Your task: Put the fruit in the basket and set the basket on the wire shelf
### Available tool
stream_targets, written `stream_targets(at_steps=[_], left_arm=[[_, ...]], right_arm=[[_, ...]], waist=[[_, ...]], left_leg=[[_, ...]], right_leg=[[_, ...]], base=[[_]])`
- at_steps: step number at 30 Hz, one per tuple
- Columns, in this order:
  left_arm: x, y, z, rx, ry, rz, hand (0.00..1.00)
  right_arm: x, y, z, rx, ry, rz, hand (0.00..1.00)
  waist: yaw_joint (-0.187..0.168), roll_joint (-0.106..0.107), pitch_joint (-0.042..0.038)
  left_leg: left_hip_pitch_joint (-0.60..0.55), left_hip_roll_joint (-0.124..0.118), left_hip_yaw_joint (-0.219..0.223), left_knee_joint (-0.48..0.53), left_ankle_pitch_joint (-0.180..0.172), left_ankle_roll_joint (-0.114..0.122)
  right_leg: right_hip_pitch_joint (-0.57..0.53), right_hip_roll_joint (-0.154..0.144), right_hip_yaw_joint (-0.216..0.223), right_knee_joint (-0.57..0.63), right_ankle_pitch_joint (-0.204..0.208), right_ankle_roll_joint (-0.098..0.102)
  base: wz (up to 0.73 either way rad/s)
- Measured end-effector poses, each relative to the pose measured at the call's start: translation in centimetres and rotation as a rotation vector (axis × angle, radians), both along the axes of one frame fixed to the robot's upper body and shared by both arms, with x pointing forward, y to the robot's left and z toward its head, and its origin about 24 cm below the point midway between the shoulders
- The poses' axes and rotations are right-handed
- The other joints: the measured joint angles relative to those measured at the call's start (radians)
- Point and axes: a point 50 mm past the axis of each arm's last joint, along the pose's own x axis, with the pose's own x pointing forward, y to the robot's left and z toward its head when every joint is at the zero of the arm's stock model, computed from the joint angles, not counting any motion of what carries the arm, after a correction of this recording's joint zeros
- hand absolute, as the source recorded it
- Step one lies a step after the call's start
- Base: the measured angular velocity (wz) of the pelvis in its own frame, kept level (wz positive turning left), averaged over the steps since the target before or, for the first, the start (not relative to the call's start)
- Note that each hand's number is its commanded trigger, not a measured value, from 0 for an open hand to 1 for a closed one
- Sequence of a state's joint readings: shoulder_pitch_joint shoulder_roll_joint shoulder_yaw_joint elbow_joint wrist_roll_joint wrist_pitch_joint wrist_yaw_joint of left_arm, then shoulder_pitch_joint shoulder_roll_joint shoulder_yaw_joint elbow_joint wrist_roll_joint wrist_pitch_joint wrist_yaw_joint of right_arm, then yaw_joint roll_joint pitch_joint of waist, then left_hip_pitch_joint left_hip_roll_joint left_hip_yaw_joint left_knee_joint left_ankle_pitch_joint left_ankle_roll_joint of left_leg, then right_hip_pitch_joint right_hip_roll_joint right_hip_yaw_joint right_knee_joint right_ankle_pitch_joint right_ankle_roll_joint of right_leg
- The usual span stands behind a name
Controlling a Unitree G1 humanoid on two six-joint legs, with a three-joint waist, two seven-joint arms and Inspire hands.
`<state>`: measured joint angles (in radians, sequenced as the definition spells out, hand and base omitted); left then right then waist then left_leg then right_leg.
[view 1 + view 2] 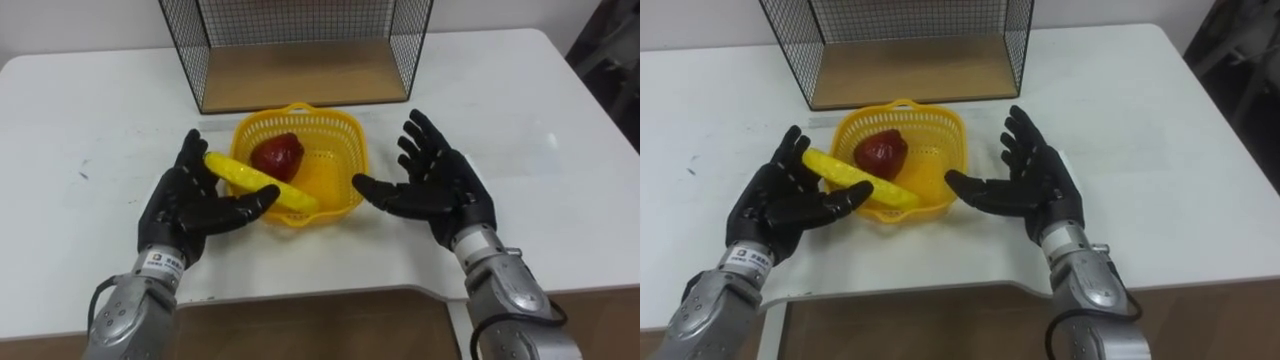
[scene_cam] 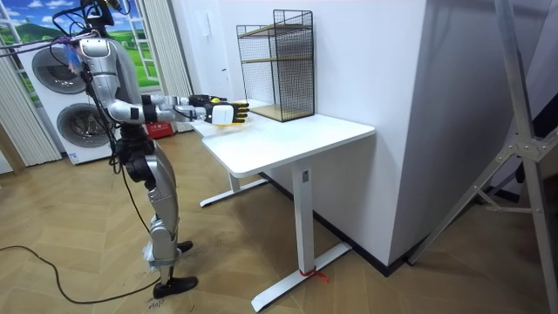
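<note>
The 2 fruits (banana (image 1: 255, 182), red fruit (image 1: 277, 156)) lay in the basket (image 1: 347, 126), not yet on the wire shelf (image 1: 300, 78); my left hand (image 1: 190, 205) and right hand (image 1: 440, 190) flanked it, spread open, empty.

No legible text, no readable numbers or signs, on anything in view

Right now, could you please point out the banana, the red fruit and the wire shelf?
banana (image 1: 247, 176), left eye view, on its yellow middle part.
red fruit (image 1: 277, 155), left eye view, on its upper surface.
wire shelf (image 1: 300, 75), left eye view, on its wooden bottom board.
</note>
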<state>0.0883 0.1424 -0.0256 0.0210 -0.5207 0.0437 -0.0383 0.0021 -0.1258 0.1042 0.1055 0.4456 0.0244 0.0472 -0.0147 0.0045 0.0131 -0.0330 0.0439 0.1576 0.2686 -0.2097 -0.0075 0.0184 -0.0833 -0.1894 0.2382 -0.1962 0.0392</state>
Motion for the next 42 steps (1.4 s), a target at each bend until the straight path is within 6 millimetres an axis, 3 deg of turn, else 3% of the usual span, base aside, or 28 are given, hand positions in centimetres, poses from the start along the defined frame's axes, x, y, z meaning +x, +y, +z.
stream_targets(at_steps=[7, 16, 31, 42], left_arm=[[0.3, -1.0, 0.1, -0.020, -0.008, -0.023, 0.00], [0.2, -1.7, -0.3, -0.025, 0.029, -0.070, 0.00], [0.1, -2.6, -0.9, -0.071, 0.054, -0.080, 0.00], [0.0, -2.8, -1.1, -0.098, 0.062, -0.078, 0.00]], right_arm=[[-0.2, 0.3, -0.9, 0.052, 0.035, 0.031, 0.00], [-0.5, 2.2, -1.4, 0.119, 0.069, 0.168, 0.00], [-0.6, 2.5, -1.8, 0.155, 0.092, 0.177, 0.00], [-0.6, 2.6, -1.7, 0.162, 0.090, 0.175, 0.00]], waist=[[0.003, -0.002, 0.0006], [0.003, -0.001, 0.0004], [0.020, 0.005, 0.0013], [0.020, -0.009, 0.0043]], left_leg=[[0.001, -0.001, 0.000, 0.001, 0.000, 0.000], [-0.003, 0.000, -0.002, 0.004, 0.000, 0.000], [-0.004, 0.000, -0.002, 0.007, 0.000, 0.000], [-0.005, 0.000, 0.000, 0.008, 0.000, 0.000]], right_leg=[[0.001, 0.000, 0.000, 0.000, 0.000, 0.000], [0.001, -0.001, -0.004, 0.000, 0.000, 0.000], [0.001, -0.001, -0.005, 0.001, 0.000, 0.000], [0.000, -0.001, -0.005, 0.002, 0.000, 0.000]], base=[[0.00], [0.00], [0.00], [0.00]])
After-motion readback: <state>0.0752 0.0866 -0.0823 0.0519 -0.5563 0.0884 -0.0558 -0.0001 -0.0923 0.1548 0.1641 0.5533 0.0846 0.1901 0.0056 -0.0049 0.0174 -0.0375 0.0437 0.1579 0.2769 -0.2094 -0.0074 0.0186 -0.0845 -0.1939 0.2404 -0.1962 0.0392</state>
